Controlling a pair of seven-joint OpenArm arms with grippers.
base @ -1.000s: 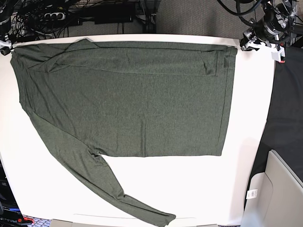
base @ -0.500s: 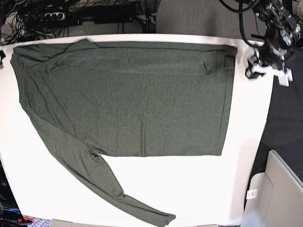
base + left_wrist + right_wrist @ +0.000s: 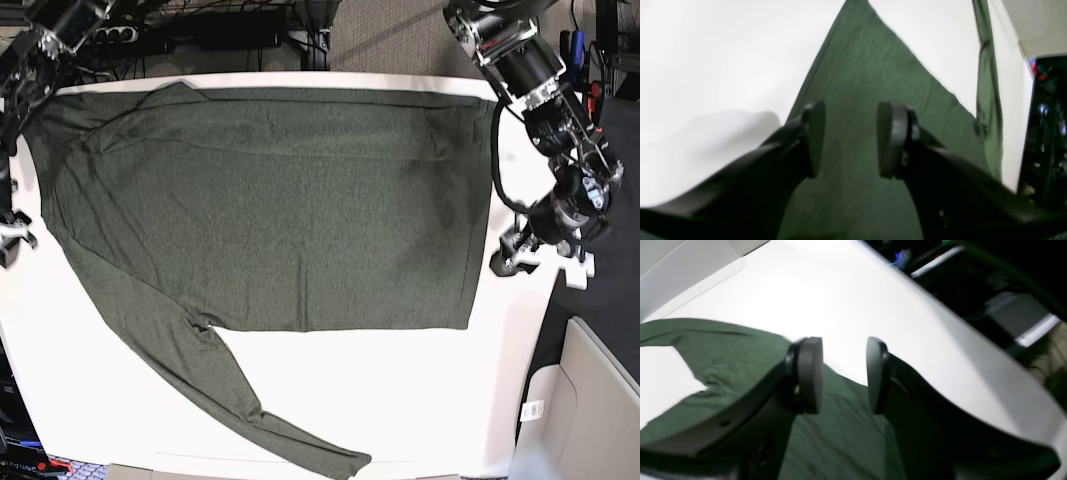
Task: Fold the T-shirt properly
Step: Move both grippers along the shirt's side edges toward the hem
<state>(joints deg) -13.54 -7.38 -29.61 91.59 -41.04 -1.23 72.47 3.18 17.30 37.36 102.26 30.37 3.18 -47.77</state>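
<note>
The T-shirt, dark olive green with long sleeves, lies spread flat on the white table. One sleeve is folded across its far edge; the other sleeve trails toward the near edge. My left gripper hovers beside the shirt's right hem. In the left wrist view it is open over green fabric with nothing between its fingers. My right gripper is at the table's left edge. In the right wrist view it is open above the shirt's border, holding nothing.
A pale grey bin stands at the near right. Black cloth covers the surface right of the table. Cables and a power strip lie behind the far edge.
Both arms have left the shirt's far corners and come forward along the table's sides. The left gripper has opened. The shirt lies as before.
</note>
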